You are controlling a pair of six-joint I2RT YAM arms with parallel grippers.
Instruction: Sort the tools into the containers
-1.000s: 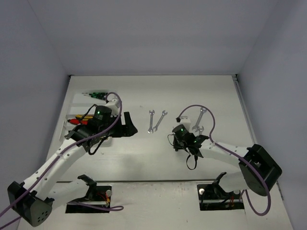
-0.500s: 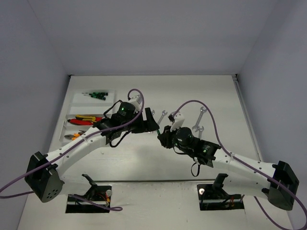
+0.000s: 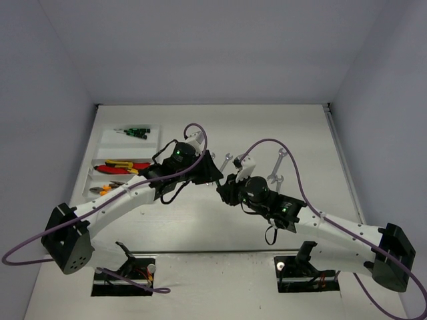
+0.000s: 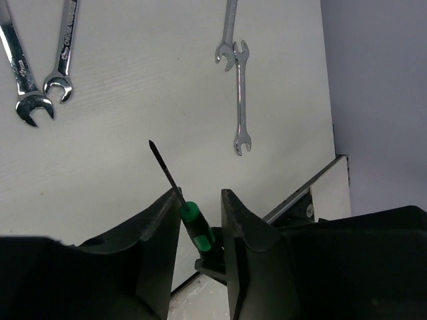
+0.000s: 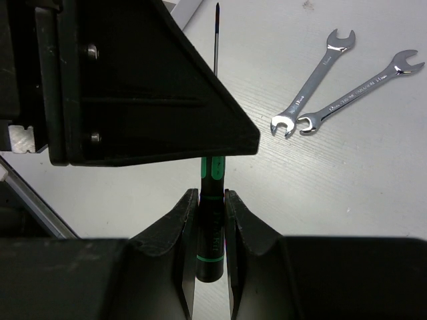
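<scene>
Above the table's middle a black-green screwdriver is passed between both grippers. My right gripper is shut on its black handle, shaft pointing away. My left gripper has narrowed round the green collar: the tool lies slantwise between the fingers, touching the left one at its tip. In the top view the left gripper and right gripper meet. Silver wrenches lie on the table. The white tray at the left holds green screwdrivers and red-yellow pliers.
Two wrenches lie side by side at the left wrist view's top left, two more towards the table's right edge. A pair of wrenches in a V shows in the right wrist view. Grey walls enclose the table.
My left arm swung right from the tray to meet the right gripper, and its jaws went from wide to narrow round the screwdriver. The right arm came leftward, still holding the tool.
</scene>
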